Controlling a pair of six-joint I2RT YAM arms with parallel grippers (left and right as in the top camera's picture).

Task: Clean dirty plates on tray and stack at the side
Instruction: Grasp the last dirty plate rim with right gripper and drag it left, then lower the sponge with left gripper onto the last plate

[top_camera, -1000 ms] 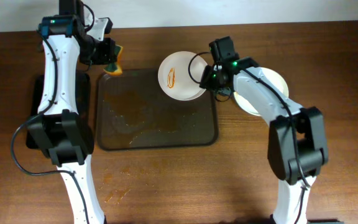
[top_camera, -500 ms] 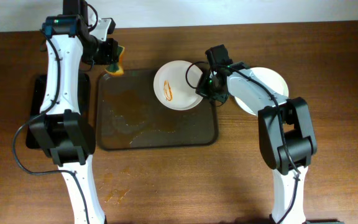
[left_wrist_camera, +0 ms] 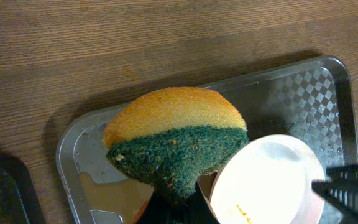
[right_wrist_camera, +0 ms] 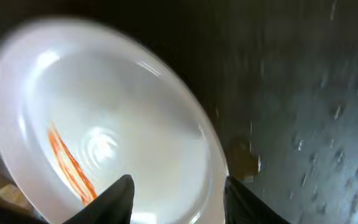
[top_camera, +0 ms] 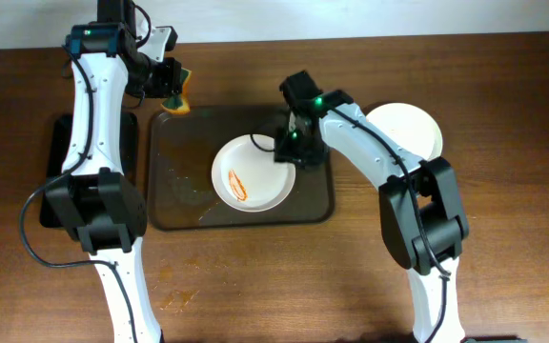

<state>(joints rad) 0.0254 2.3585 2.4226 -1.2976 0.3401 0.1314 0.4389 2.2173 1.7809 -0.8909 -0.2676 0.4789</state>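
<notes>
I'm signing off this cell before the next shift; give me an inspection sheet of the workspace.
Surface: wooden table, orange smears near the left arm's base.
Job's things: metal tray wet and grimy; dirty plate with an orange streak, in the tray; white plate, no marks seen, on the table right of the tray; sponge, yellow over green.
Clutter: black mat at the left, partly under the arm.
Grippers: left gripper shut on the sponge over the tray's far left corner; right gripper partly open at the dirty plate's rim.
Cables: black cable looping beside the left arm, clear of the tray.
Surroundings: pale wall behind the table; nothing else seen.
</notes>
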